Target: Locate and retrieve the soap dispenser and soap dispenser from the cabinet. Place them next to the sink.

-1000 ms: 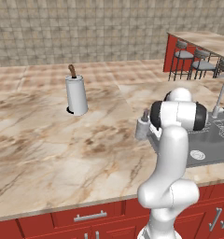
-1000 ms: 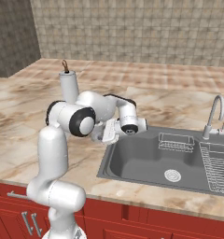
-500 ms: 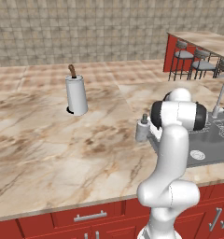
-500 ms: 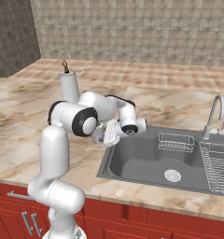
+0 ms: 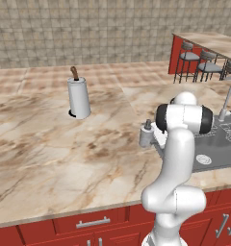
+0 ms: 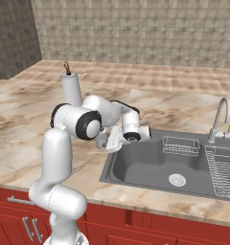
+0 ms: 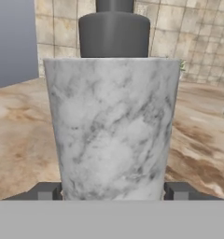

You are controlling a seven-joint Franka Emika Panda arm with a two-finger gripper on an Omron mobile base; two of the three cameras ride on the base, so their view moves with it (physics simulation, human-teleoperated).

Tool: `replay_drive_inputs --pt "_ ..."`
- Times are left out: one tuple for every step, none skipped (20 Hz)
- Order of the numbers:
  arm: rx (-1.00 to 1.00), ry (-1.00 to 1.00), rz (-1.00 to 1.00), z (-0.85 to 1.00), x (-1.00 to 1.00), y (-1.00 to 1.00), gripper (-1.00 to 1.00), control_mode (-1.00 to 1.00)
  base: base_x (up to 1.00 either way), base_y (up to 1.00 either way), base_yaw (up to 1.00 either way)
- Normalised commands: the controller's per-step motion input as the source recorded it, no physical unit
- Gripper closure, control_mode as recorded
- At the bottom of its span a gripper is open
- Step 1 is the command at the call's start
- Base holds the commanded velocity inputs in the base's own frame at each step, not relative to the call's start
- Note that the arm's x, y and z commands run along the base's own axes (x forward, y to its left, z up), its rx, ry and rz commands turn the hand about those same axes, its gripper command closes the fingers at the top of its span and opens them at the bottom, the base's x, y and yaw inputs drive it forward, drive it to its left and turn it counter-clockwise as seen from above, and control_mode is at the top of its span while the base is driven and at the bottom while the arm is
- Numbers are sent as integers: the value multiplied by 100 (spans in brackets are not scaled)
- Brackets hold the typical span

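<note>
bottle: marbled soap dispenser (image 7: pixel 113 126) w/ dark pump, upright on tabletop (image 5: pixel 50 153), just beside left rim of sink (image 6: pixel 150 167).
claw: claw (image 7: pixel 113 192) fingers (image 7: pixel 47 191) sit either side of bottle base, look clenched on it.
task: one dispenser at sink; 2nd one not placed yet.
risk 1: pulling back before letting go = bottle tips or drags.
risk 2: so near the rim, a nudge could drop it into the basin.
risk 3: arm swing may clip paper-towel roll (image 5: pixel 79 98).
</note>
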Motion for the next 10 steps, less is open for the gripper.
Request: replay_drive_inputs --pt "0 0 -10 -29 17 0 100 -100 0 0 0" --pt "0 -2 -10 -29 20 0 100 -100 0 0 0" --pt "0 -2 -9 -24 21 0 100 -100 0 0 0" --pt "0 -2 -8 -24 21 0 100 -100 0 0 0" --pt "0 -1 -8 -23 22 0 100 -100 0 0 0" --pt "0 0 -7 -23 24 1 100 -100 0 0 0" --pt "0 0 -4 -23 27 5 100 -100 0 0 0" --pt "0 0 -1 -20 29 5 100 -100 0 0 0" --pt "0 0 0 -18 29 2 100 -100 0 0 0" --pt "0 0 0 -15 23 0 100 -100 0 0 0"
